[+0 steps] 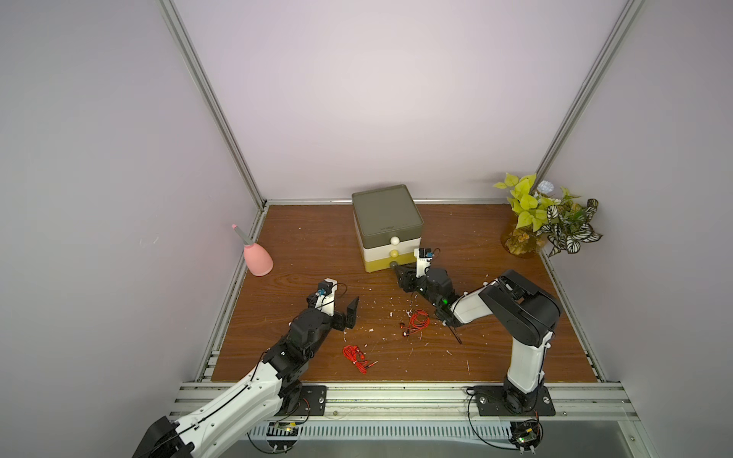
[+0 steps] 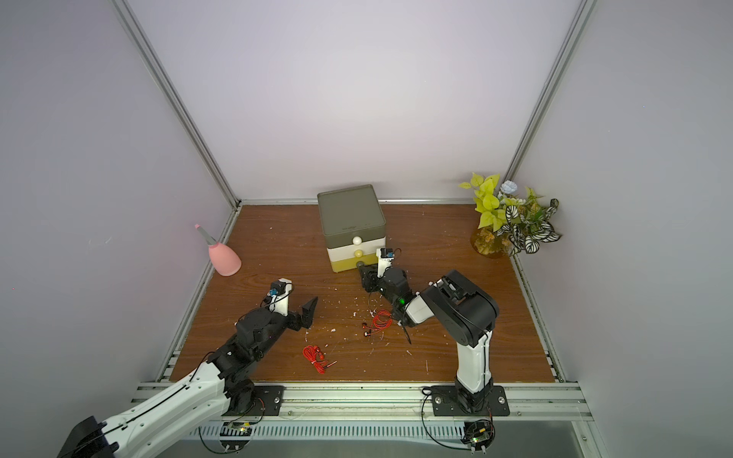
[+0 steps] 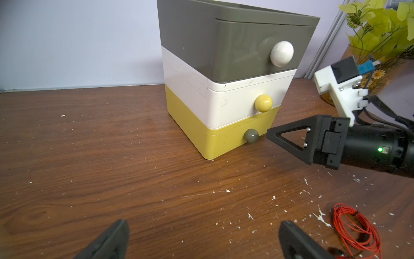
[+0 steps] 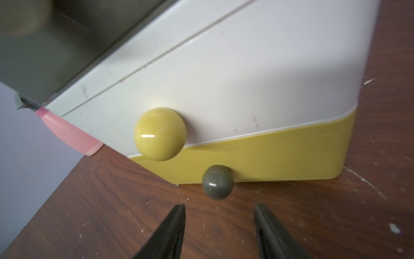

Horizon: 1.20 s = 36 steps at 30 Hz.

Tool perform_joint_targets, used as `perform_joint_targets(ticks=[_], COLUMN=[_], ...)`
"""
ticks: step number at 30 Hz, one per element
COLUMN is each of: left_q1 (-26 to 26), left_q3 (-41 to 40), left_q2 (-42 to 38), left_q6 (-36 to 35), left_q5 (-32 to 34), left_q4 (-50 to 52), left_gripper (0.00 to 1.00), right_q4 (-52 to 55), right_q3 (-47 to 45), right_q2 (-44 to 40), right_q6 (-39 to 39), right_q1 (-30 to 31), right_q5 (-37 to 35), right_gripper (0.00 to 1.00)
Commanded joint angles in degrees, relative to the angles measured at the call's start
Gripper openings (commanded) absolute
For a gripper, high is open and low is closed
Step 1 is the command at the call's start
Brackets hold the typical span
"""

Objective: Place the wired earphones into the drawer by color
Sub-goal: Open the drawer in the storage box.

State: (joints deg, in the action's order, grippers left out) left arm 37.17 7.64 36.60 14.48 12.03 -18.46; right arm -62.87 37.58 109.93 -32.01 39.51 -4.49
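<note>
Right hand (image 4: 219,226): we see its fingers (image 4: 172,231) parted, nothing between them, tips just short of the grey knob (image 4: 217,182) on the yellow bottom tier; no contact that we can make out. In both top views it sits low at the drawer's front corner (image 1: 400,273).
Left hand (image 1: 349,313): we see it spread wide and empty, hovering over the table (image 1: 496,357), well apart from the drawer; the left wrist view shows both fingers (image 3: 107,242) at the frame edge with bare wood between.
Drawer (image 1: 386,226): we see it standing at the back of the table, near the rear wall; olive-grey tier on top with white knob (image 3: 281,53), cream tier in the middle with yellow knob (image 3: 263,103), yellow tier at the bottom. We read all three tiers as shut.
Red earphones, near bundle (image 1: 355,357): we see them lying on the table in front, between the two arms, untouched.
Red earphones, second bundle (image 1: 416,322): we see them on the table just beside the right arm's forearm, loosely coiled, earbuds trailing out.
Other earphones: we see only the two red bundles.
Pink bottle (image 1: 257,257): left edge of the table, against the wall.
Plant (image 1: 547,218): far right corner.
Table surface: we note white flecks scattered across the wood.
</note>
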Motion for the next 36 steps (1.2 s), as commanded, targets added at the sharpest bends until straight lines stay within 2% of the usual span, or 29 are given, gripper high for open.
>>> perform_joint_targets(ticks=[1,19,36], left_q1=[0.10,0.10,0.10], left_q3=[-0.08,-0.07,0.03], left_q2=[-0.30,0.20,0.58], left_q6=[-0.95,-1.10,-1.12], left_q5=[-0.34,-0.34,-0.26], left_q4=[-1.58,-1.84,-1.93], left_gripper=[1.00,1.00,1.00], right_q4=[-4.28,-5.07,-6.61], right_q3=[1.31,7.19,10.39], right_q2=[0.62,7.29,10.56], right_q6=[-1.04,-0.51,0.17], right_q1=[0.80,2.76,2.80], right_q5=[-2.22,-6.00,-7.37], right_gripper=[0.56,0.51,0.41])
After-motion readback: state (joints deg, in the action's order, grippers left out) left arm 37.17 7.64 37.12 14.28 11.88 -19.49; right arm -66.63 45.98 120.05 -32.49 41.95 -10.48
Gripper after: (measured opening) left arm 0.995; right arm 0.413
